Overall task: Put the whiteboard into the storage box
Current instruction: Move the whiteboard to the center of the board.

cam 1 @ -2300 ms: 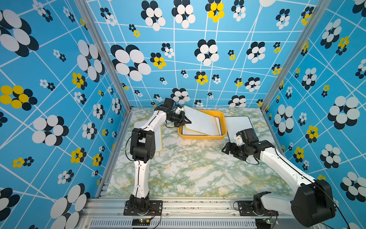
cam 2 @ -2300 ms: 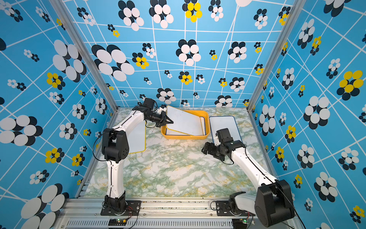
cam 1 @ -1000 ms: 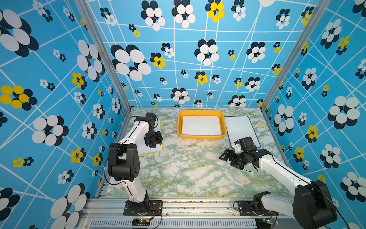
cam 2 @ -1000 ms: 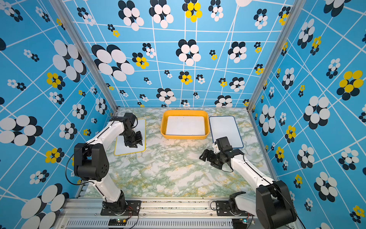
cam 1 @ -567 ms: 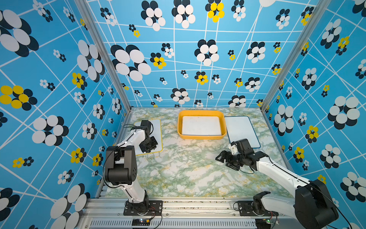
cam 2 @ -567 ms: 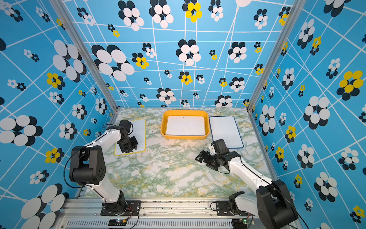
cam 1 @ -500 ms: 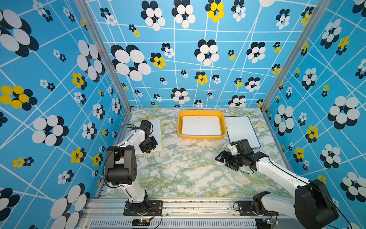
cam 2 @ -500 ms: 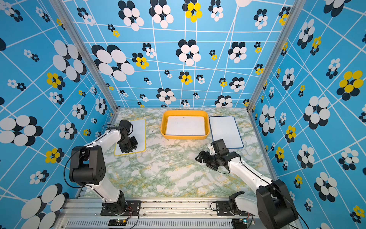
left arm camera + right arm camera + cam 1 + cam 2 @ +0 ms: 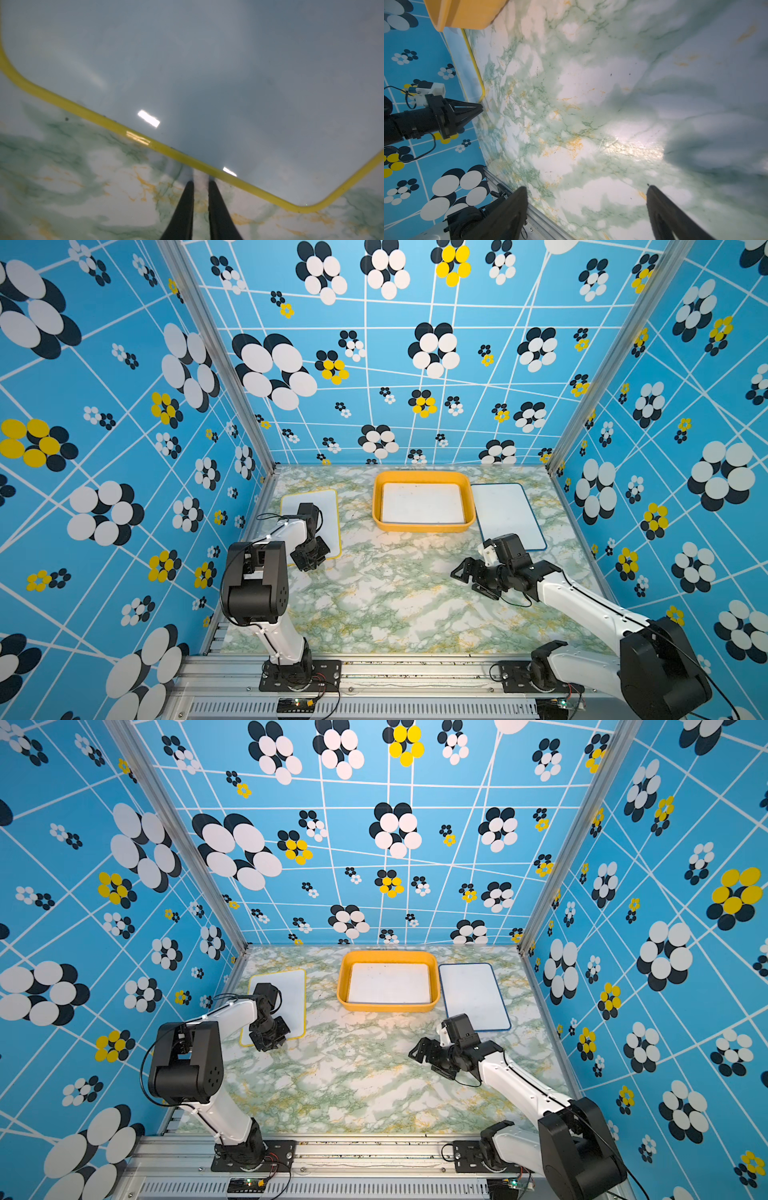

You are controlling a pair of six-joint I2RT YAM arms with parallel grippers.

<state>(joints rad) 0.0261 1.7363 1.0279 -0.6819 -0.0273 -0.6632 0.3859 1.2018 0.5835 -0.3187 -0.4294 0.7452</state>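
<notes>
The orange-yellow storage box stands at the back centre with a white whiteboard lying flat in it. A yellow-framed whiteboard lies to its left and a blue-framed whiteboard to its right. My left gripper points down at the near edge of the yellow-framed one. Its fingers are almost together with nothing between them, and the tips stop just short of the frame. My right gripper hovers open and empty over bare marble.
Blue flowered walls close in on three sides of the marble table. An aluminium rail with both arm bases runs along the front. The right wrist view shows my left gripper beside the yellow frame.
The whiteboard that my left gripper held over the box now lies in it. The left arm has come back to the yellow-framed board with jaws almost shut. The right gripper has drifted toward the table's middle.
</notes>
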